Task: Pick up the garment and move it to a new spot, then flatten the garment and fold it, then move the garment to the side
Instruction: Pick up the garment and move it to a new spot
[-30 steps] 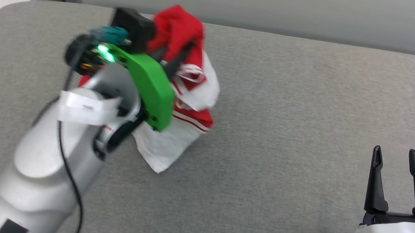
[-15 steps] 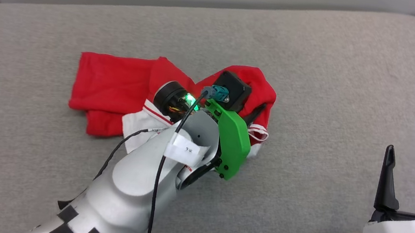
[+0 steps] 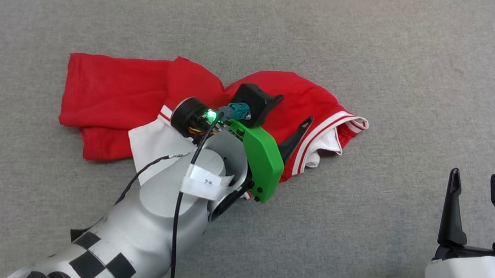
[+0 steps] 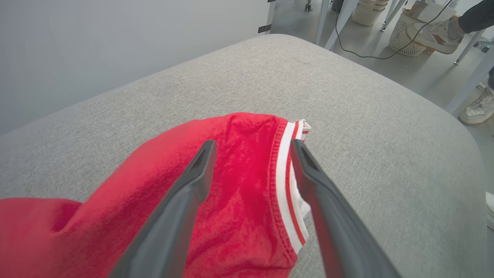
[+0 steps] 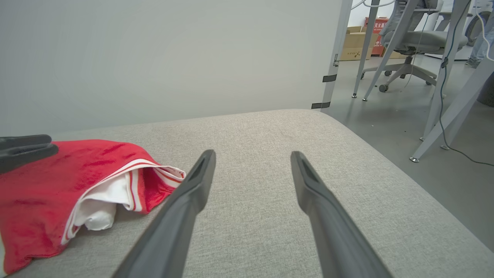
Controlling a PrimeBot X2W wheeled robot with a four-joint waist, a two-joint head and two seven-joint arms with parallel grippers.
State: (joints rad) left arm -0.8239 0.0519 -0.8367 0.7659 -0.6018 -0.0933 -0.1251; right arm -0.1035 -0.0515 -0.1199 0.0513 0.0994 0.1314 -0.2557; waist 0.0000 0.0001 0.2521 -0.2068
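Note:
The garment (image 3: 113, 84), red with a white sleeve and red-white striped trim, lies crumpled on the grey padded table (image 3: 387, 57), spreading left to right. My left gripper (image 3: 292, 110) hovers over its right part, open, fingers astride red cloth and gripping nothing. In the left wrist view the left gripper (image 4: 253, 144) has the garment (image 4: 115, 200) under and between its fingers, the striped hem by the right one. My right gripper (image 3: 475, 177) stands open and empty at the lower right, apart from the cloth. The right wrist view shows the right gripper (image 5: 252, 154) over bare table, the garment (image 5: 46, 181) to its left.
The table's rounded right end (image 4: 444, 116) drops to the floor. Beyond it stand metal table legs (image 5: 447, 116), an office chair (image 5: 409, 42), a basket (image 4: 409, 31) and a person's shoe (image 4: 478, 108). A pale wall (image 5: 154, 58) runs behind the table.
The left gripper carried the bunched garment down onto the table, then opened and let go. The cloth now lies spread, its striped hem to the right. The head camera has shifted; the right gripper stays open.

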